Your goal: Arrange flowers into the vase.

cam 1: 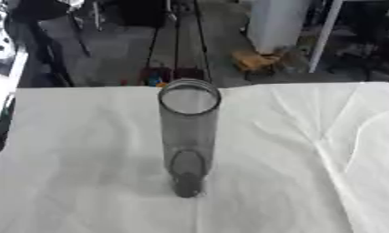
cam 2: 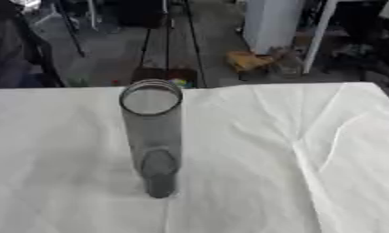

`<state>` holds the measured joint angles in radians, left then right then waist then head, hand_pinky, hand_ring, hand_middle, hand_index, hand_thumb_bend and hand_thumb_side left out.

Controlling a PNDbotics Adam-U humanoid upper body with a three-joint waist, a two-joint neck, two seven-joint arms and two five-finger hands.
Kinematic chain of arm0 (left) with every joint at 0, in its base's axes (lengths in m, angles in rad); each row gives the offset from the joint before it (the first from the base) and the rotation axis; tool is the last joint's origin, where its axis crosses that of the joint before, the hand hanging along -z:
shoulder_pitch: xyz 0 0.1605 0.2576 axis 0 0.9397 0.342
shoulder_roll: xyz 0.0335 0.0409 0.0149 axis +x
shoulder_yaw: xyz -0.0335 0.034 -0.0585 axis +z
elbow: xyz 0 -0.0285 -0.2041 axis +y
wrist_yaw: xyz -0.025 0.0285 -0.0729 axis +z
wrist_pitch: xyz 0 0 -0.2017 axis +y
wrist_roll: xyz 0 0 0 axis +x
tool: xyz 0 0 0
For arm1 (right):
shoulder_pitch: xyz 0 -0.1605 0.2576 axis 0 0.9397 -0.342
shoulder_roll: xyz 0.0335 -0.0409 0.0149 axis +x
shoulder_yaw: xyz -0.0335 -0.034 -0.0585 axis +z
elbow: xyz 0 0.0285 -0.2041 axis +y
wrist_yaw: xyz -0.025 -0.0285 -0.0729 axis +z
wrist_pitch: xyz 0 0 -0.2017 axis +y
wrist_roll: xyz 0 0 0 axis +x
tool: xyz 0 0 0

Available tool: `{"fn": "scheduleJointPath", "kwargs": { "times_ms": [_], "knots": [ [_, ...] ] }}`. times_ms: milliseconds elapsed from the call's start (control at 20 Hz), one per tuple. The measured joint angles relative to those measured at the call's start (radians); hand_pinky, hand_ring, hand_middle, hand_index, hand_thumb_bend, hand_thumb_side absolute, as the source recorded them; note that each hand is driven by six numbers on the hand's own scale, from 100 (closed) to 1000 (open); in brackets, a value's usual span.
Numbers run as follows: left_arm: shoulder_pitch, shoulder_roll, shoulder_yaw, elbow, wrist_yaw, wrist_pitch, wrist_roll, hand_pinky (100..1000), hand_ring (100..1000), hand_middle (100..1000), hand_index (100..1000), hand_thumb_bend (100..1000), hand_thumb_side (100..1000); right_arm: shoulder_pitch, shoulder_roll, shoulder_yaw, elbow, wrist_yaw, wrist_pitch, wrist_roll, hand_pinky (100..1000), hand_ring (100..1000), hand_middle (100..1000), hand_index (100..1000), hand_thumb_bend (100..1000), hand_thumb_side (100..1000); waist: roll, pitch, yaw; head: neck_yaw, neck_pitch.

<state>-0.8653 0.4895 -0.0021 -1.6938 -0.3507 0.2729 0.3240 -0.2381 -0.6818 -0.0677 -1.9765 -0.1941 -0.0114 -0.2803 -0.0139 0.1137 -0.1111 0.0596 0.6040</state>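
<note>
A tall clear grey glass vase (cam 1: 187, 136) stands upright in the middle of the table, its round mouth facing up toward me. Nothing shows inside it. I see no flowers in either view. Part of my left hand appears at the left edge of the left eye view; neither of my hands appears in the right eye view.
A creased white cloth (cam 1: 309, 150) covers the table. Past the far edge lies a grey floor with a white post (cam 1: 325, 36), a white cabinet (cam 1: 273, 22), a yellowish object (cam 1: 253, 61) and dark equipment at the left.
</note>
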Motion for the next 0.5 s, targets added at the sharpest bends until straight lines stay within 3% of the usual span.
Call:
{"fn": "scheduleJointPath", "kwargs": {
  "times_ms": [500],
  "knots": [
    [-0.077, -0.071, -0.008, -0.038, 0.414, -0.107, 0.071, 100, 100, 100, 100, 1000, 178, -0.001, 0.001, 0.001, 0.000, -0.002, 0.001, 0.003, 670, 720, 732, 839, 100, 692, 0.000, -0.003, -0.014, 0.005, 0.000]
  ]
}}
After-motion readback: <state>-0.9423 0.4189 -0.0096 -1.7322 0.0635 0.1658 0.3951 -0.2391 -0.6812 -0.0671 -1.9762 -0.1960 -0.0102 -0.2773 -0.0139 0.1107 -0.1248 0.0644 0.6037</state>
